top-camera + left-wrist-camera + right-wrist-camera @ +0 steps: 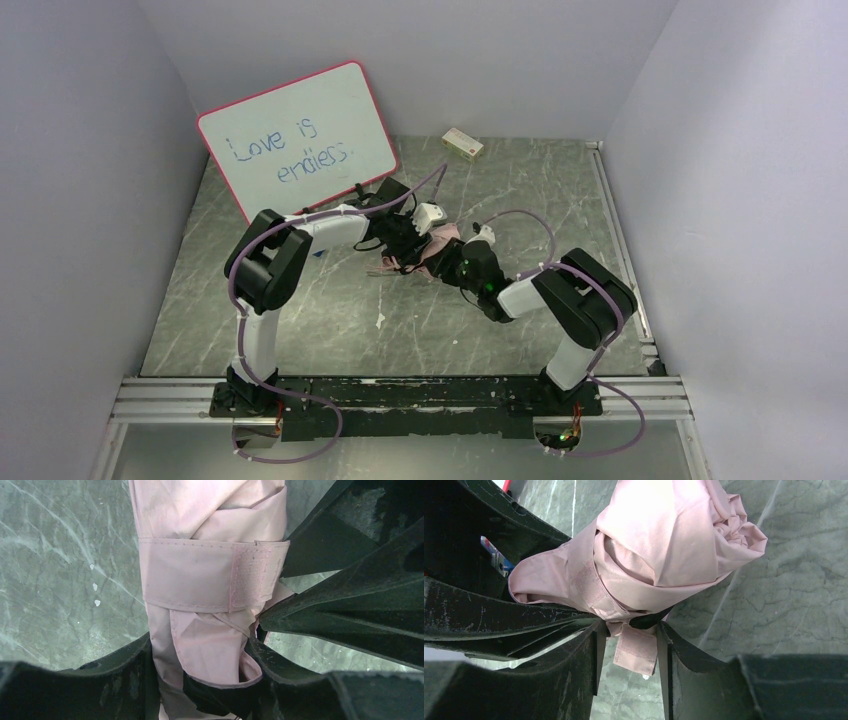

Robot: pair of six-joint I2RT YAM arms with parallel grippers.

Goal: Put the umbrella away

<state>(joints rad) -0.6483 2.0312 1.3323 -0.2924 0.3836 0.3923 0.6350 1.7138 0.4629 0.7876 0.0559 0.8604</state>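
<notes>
Top external view: the left arm [265,270] and right arm [580,300] reach in from the near edge and meet over the folded umbrella [440,242], midway up the surface [300,330]. The left fingers [125,680] clamp its pink bundle from both sides. The right fingers [694,675] stand apart around the loose strap [636,652] end. Beyond, a pink-framed whiteboard [300,135] stands tilted, with a small box [462,144] to its right.

Far-left corner: whiteboard [300,140] blocks passage.
Far edge, middle: small box [462,144].
Centre: left gripper [210,665] and right gripper [629,635] crowd umbrella [440,240].
Near edge, far-right corner: bare table [330,320], passable.
</notes>
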